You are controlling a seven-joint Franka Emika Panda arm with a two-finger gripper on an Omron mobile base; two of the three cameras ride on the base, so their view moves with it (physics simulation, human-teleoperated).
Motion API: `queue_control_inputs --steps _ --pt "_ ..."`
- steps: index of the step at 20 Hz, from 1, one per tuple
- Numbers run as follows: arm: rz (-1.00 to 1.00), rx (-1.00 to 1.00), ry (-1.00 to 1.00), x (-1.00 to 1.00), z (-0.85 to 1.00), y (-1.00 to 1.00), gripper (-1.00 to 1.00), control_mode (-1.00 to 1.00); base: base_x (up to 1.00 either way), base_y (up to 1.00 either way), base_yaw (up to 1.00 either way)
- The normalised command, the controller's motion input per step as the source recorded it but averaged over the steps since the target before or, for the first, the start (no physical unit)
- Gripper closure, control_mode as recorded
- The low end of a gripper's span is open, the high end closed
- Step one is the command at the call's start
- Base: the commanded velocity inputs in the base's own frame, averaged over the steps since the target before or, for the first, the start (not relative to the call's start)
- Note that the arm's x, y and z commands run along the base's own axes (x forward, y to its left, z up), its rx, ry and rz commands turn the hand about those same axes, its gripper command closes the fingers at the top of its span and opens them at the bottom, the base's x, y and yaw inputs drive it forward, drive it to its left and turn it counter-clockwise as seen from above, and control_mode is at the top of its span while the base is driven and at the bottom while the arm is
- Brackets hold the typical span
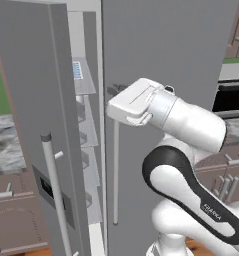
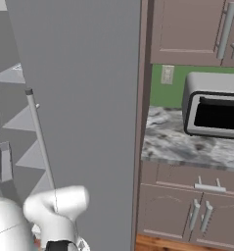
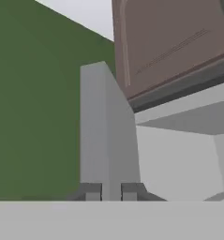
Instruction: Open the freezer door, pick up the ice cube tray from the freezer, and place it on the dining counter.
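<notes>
Grey freezer door (image 1: 38, 125) ajar, pincer (image 3: 111, 191) slightly parted near its edge, arm lettering too small to read

Matt grey freezer door (image 1: 38, 100) (smooth)

Freezer door (image 1: 38, 115): tall, narrow, grey, swung partly open toward the camera at left; long vertical silver bar handle and a dark panel low on its face.
Freezer (image 1: 88, 145): interior visible in the gap beside the door, with pale grey shelves stacked one above another.
Ice cube tray (image 1: 77, 70): pale blue-white, gridded, lying on an upper shelf.
Wider grey door (image 1: 161, 40): closed, right of the gap, vertical bar handle near its left edge.
Robot arm (image 1: 186, 165): white with dark joints, rising from lower right, hand in front of that door's upper handle.
</notes>
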Motion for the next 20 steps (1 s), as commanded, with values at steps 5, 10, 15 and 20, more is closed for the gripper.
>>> queue_control_inputs --steps 5,10,15,20 --pt "0.33 0.0 -0.09 0.29 0.0 0.19 -1.0 -1.0 0.0 0.0 0.0" --pt "0.23 0.0 -0.05 0.27 0.0 0.25 -1.0 -1.0 0.0 0.0 0.0" --pt "0.21 0.0 -0.02 0.21 0.0 0.34 -1.0 -1.0 0.0 0.0 0.0" --pt "0.17 0.0 0.0 0.14 0.05 0.34 -1.0 -1.0 0.0 0.0 0.0"
